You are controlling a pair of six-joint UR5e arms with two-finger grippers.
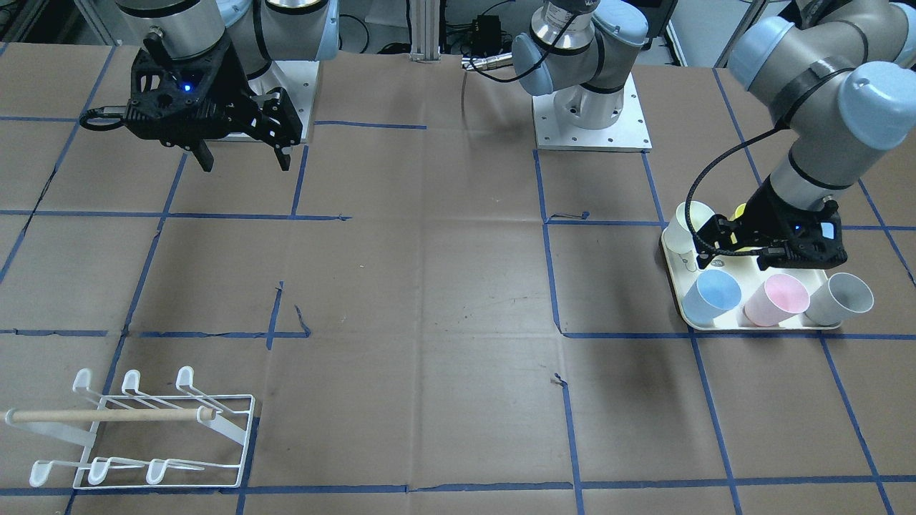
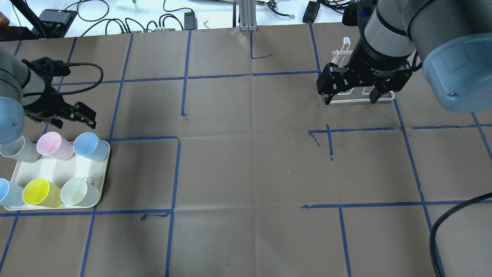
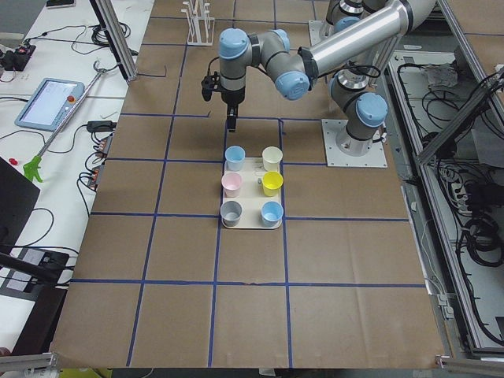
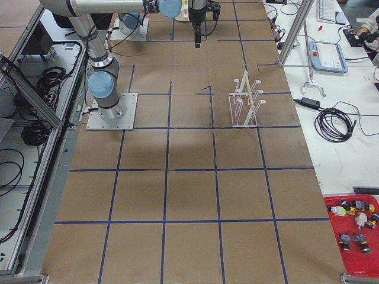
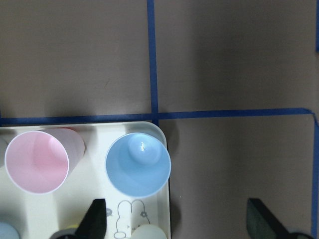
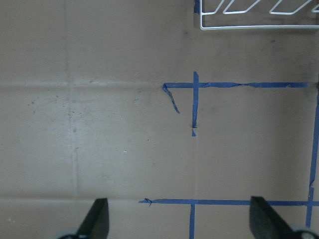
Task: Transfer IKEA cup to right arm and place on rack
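Observation:
Several plastic cups stand on a cream tray (image 2: 57,169). Among them are a blue cup (image 2: 90,146), a pink cup (image 2: 54,146) and a grey cup (image 2: 17,150). My left gripper (image 2: 73,117) is open and empty. It hovers over the tray's edge by the blue cup (image 5: 138,164) and pink cup (image 5: 37,162), touching neither. My right gripper (image 2: 348,98) is open and empty, high above the paper, near the white wire rack (image 1: 143,429). In the overhead view the right gripper hides much of the rack (image 2: 346,50).
Yellow (image 2: 40,192), pale green (image 2: 78,191) and another blue cup (image 2: 7,192) fill the tray's near row. Brown paper with blue tape lines covers the table. Arm bases (image 1: 590,114) stand at the robot's side. Cables lie along the far edge (image 2: 153,19).

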